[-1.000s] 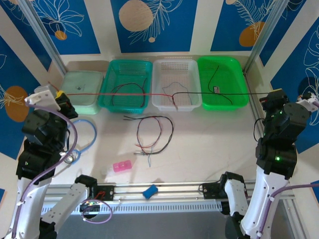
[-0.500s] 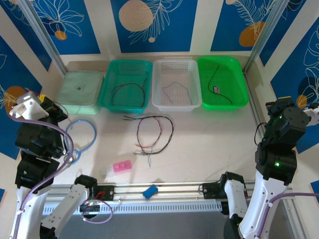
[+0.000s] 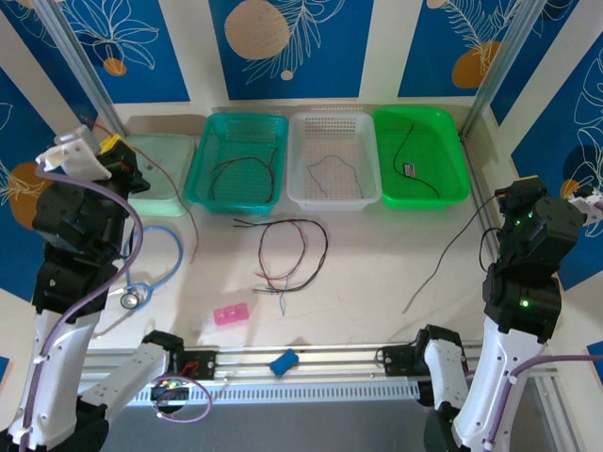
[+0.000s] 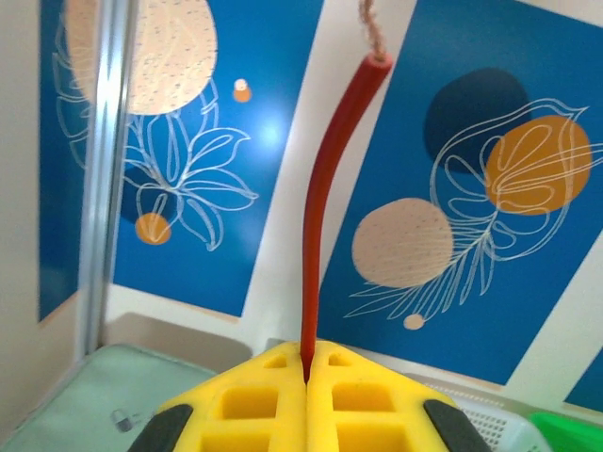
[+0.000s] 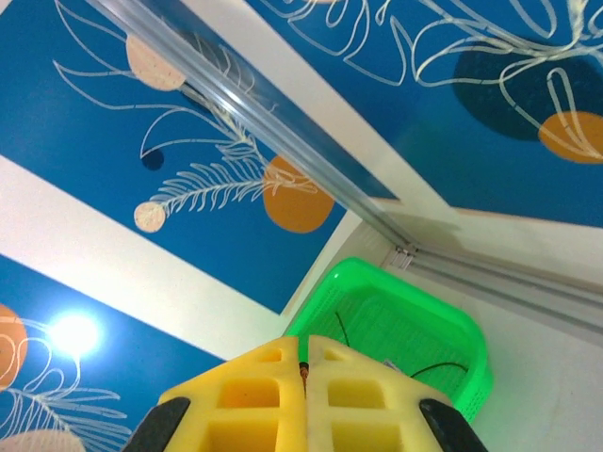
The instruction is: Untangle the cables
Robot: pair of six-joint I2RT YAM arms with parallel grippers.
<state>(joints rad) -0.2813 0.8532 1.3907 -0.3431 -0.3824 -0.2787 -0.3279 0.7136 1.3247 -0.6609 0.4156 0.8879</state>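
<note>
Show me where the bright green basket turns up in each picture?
Top external: green basket, back right, at the end of the basket row, next to the white basket.
Left wrist: just its corner, at the bottom right edge.
Right wrist: lower half, right of centre.
Shared landmark: the blue leaf-patterned wall behind it.

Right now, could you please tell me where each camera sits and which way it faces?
Top external: above and behind the robot, looking down on the table; left arm and right arm show.
Left wrist: on the left arm, aimed up at the back wall; left end effector shut on red cable.
Right wrist: on the right arm, aimed up at the rear corner; right end effector shut on black cable.
Shared: green basket, top and right wrist.
</note>
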